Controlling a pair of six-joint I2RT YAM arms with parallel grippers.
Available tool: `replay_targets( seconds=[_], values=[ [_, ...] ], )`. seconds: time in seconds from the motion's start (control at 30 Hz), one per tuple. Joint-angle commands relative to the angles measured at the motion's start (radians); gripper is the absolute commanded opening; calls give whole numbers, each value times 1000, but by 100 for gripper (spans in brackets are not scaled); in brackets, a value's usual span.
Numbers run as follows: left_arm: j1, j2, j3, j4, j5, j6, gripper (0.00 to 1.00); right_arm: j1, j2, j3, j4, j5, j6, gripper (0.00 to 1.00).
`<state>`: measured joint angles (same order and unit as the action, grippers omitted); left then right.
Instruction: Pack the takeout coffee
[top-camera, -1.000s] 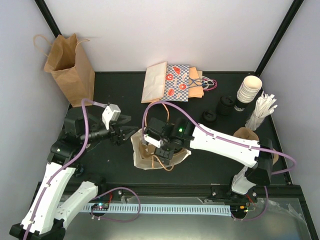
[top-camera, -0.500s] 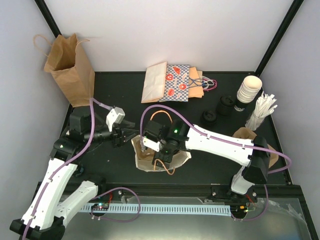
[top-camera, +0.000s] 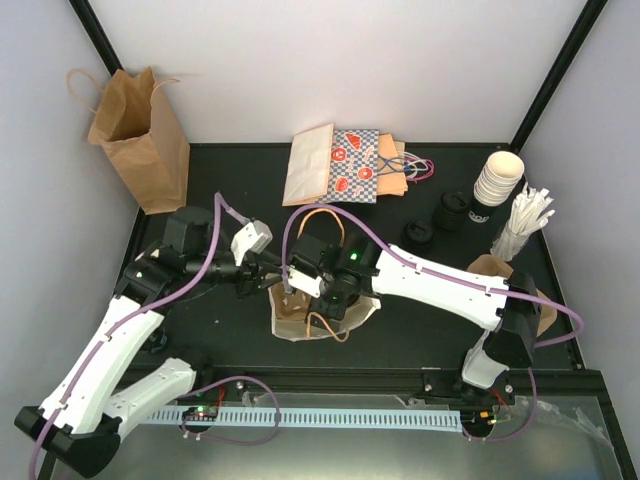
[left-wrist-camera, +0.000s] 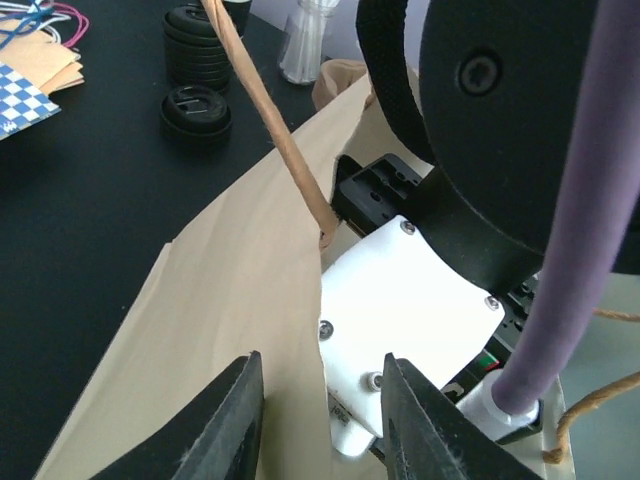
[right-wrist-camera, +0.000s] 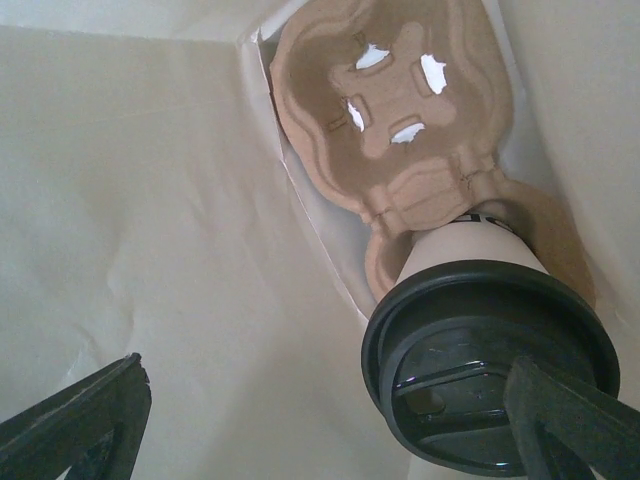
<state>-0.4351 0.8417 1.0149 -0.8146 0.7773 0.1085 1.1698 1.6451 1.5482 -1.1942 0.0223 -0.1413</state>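
Right wrist: right gripper (right-wrist-camera: 320, 425) gapes empty by lidded cup (right-wrist-camera: 485, 375) (lower right); left gripper (left-wrist-camera: 320, 425), half-closed astride paper bag (left-wrist-camera: 230, 290) rim, could tear it pulling.

Upright brown bag (top-camera: 140, 130), seemingly open

Black-lidded white cup (right-wrist-camera: 470, 250) seated in pulp carrier (right-wrist-camera: 400, 110), inside bag (right-wrist-camera: 150, 200).

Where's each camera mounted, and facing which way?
Top external: above and behind, looking down at the table; both arms show.
Left wrist: beside the cream bag, facing its rim and the right arm; own jaws show.
Right wrist: in the bag's mouth, facing the lidded cup and carrier; own jaws show.
Shared by top and left wrist: black lids.
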Motion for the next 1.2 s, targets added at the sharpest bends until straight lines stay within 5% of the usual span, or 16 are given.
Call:
replay_targets(
  seconds=[0.0, 0.23, 0.73, 1.17],
  values=[
    [-23, 27, 75, -47, -54, 52, 30, -11, 12, 27, 11, 0, -11, 99],
    [-26, 59, 127, -64, -181, 40, 2, -12, -13, 30, 19, 23, -8, 99],
    [-19, 186, 201, -122, -301, -65, 2, -12, -213, -69, 199, 163, -36, 100],
    [-14, 199, 213, -143, -317, -66, 2, -12, -417, -220, 616, 539, -17, 100]
  ],
)
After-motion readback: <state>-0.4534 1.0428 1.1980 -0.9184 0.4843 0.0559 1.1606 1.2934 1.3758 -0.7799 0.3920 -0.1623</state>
